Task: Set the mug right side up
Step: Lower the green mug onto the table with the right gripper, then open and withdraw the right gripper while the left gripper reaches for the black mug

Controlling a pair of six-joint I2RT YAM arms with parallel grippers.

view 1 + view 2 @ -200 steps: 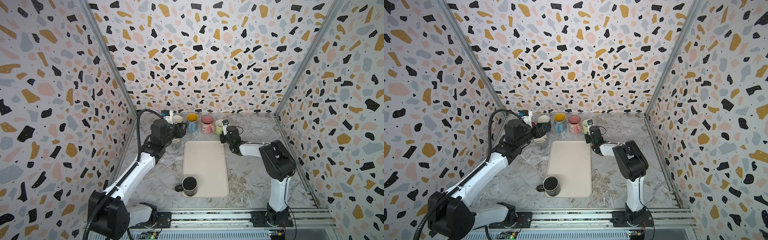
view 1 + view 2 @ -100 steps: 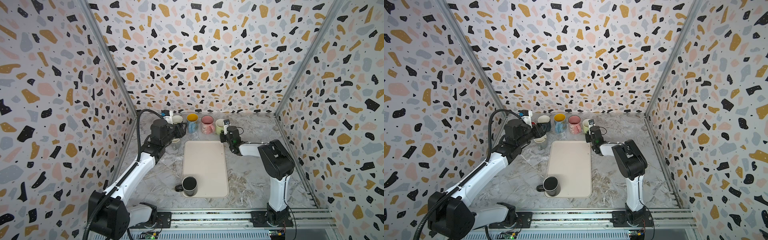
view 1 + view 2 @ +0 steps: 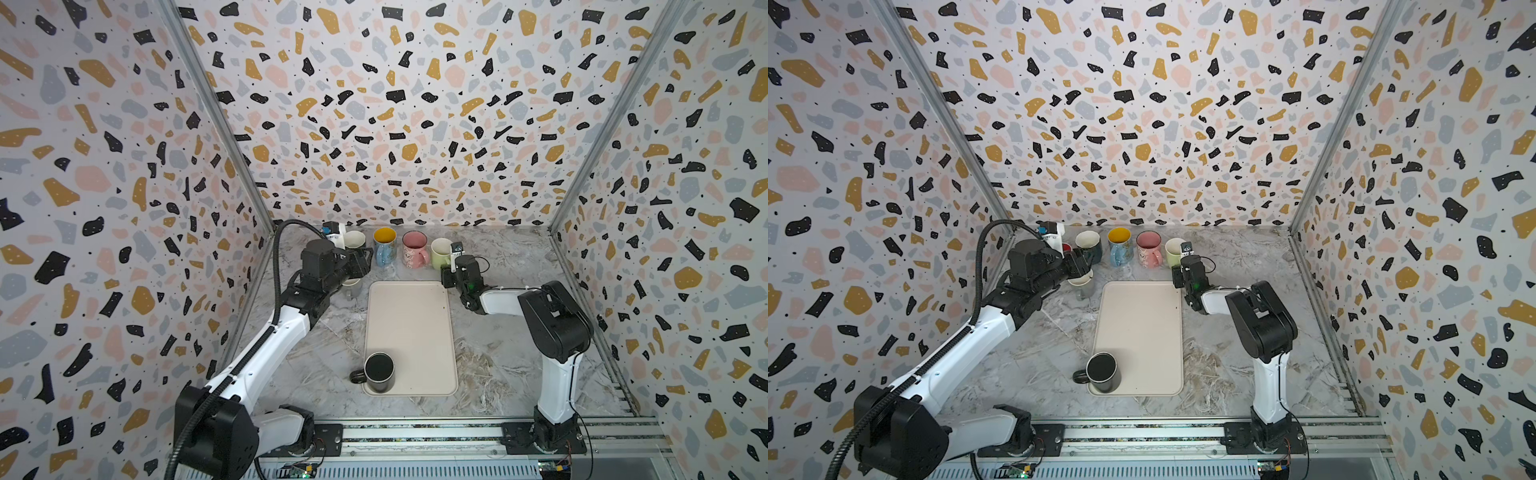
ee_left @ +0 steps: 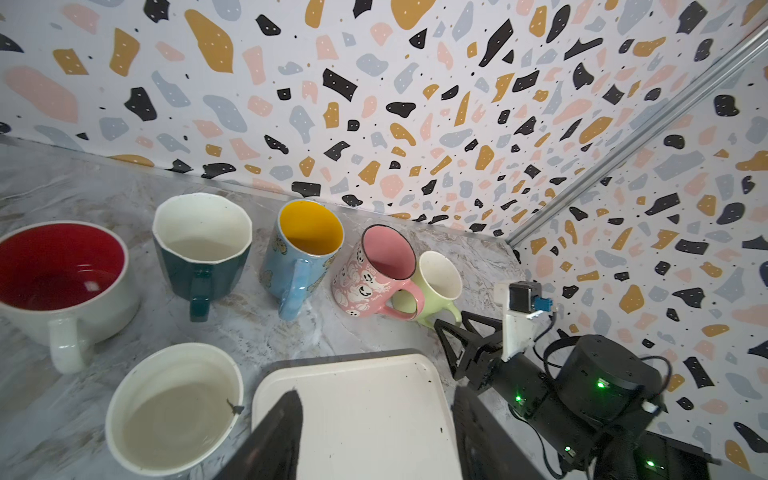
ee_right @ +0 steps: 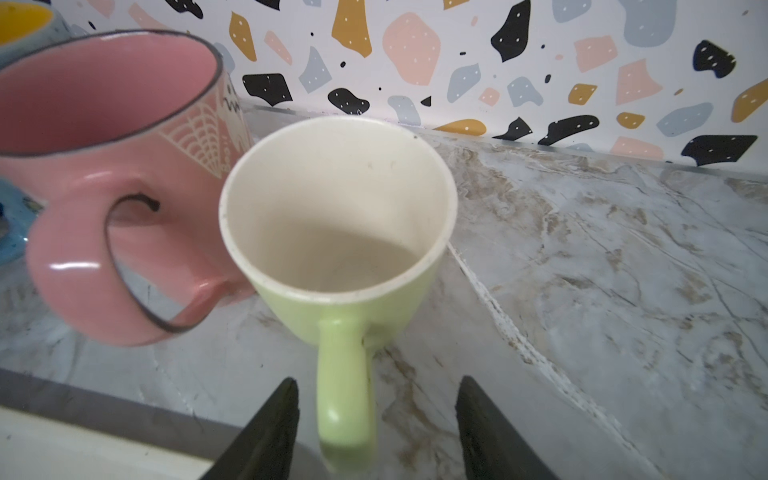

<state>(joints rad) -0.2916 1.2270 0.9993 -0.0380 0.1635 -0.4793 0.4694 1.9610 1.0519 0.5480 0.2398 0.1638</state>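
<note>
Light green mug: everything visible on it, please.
The light green mug looks glazed ceramic: pale green outside, cream inside, empty, flared rim, one loop handle. It stands upright on the marble tabletop, rightmost of the back row in both top views, close beside the pink mug; contact unclear. The open right pincer straddles its handle without touching.

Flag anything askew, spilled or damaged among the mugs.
Nothing is spilled or toppled. The black mug sits on the very corner of the tray, its handle past the edge. The white mug beside the tray shows a small dark mark inside its rim.
</note>
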